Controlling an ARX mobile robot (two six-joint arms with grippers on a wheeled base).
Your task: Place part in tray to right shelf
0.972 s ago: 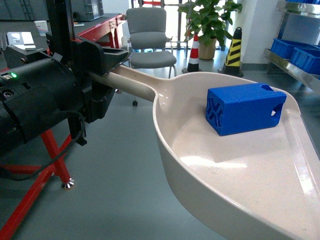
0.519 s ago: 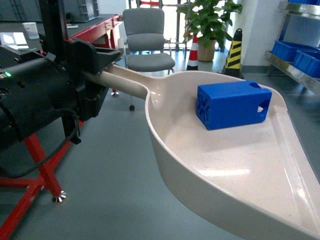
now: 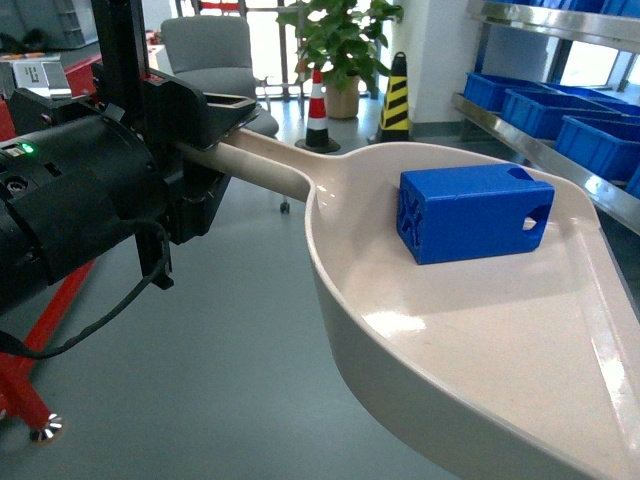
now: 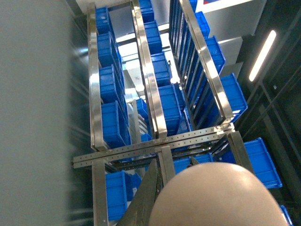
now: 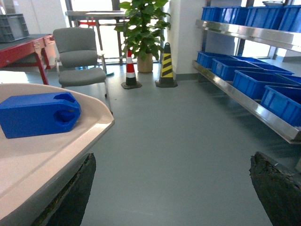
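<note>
Blue part point(image 3: 473, 213) is seen lying on its side in the cream tray point(image 3: 480, 340), near the back wall of the scoop, with a round hole at its right end. No writing can be read on it.

On the left of the head view, the left gripper point(image 3: 205, 150) is clamped on the long handle of the tray, and the tray is held up in the air above the floor point(image 3: 200, 360). The floor is smooth and grey-green.

Behind the arm, a red metal frame point(image 3: 25, 390) is seen. Farther back stand a grey chair point(image 3: 215, 60), a red and white cone point(image 3: 318, 110), a green plant in a pot point(image 3: 335, 45), and a yellow and black striped cone point(image 3: 397, 95).

On the right side of the room, the right shelf point(image 3: 540, 155) is seen, made of shiny steel and filled with big blue crates point(image 3: 590, 135). The tray is still well away from the shelf.

In the right wrist view, the two dark fingers point(image 5: 70, 193) of the right gripper point(image 5: 171, 193) are spread wide apart with nothing between them. The tray edge and the part are seen just above the finger on the left of that view.

In the left wrist view, steel rails and more blue crates are seen, with the rounded tray underside at the bottom.
</note>
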